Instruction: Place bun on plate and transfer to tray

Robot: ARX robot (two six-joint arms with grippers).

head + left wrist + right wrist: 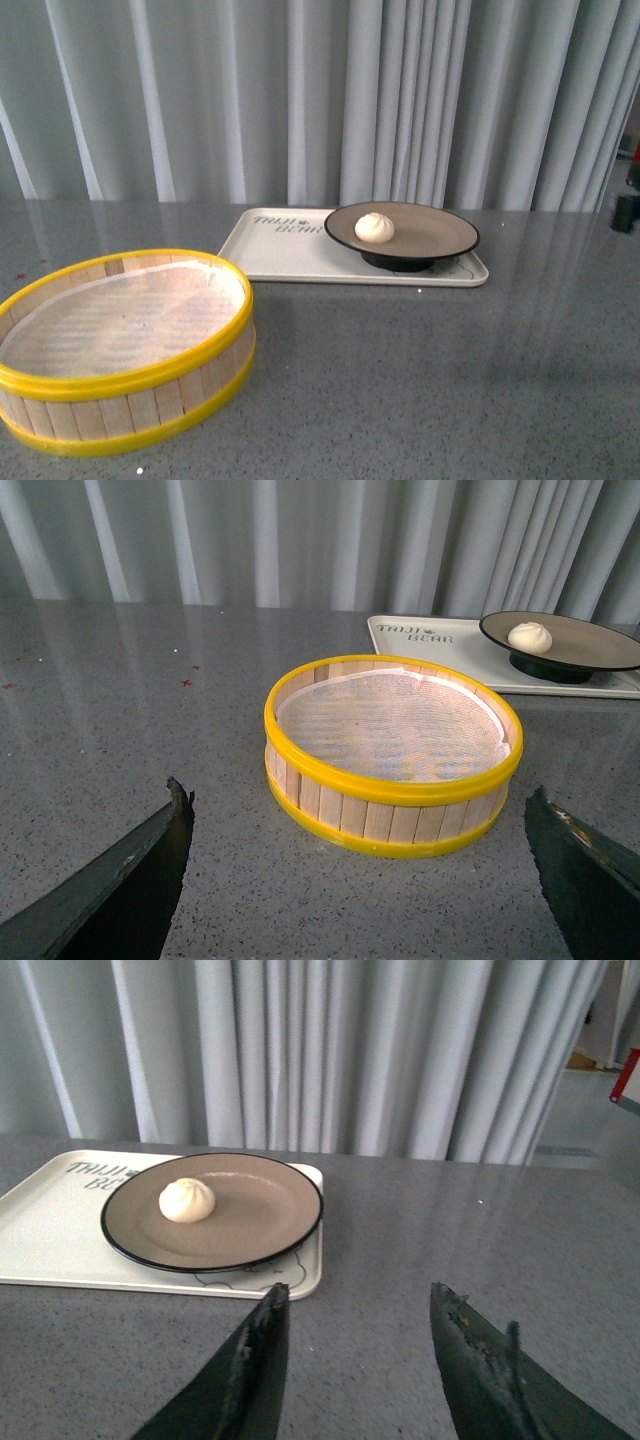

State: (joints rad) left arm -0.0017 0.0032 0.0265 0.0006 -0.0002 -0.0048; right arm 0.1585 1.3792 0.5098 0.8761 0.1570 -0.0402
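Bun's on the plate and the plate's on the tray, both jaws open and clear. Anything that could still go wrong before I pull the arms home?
Two small risks. The plate sits toward the right end of the tray, its rim reaching about to the tray's edge, so a knock might tip it. The steamer basket lies directly ahead of the open left gripper, so a forward swing could shove it.

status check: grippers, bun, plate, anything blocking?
Left gripper open, empty; right gripper open, empty. Bun on plate, plate on tray. Steamer basket empty, apart; nothing blocking.
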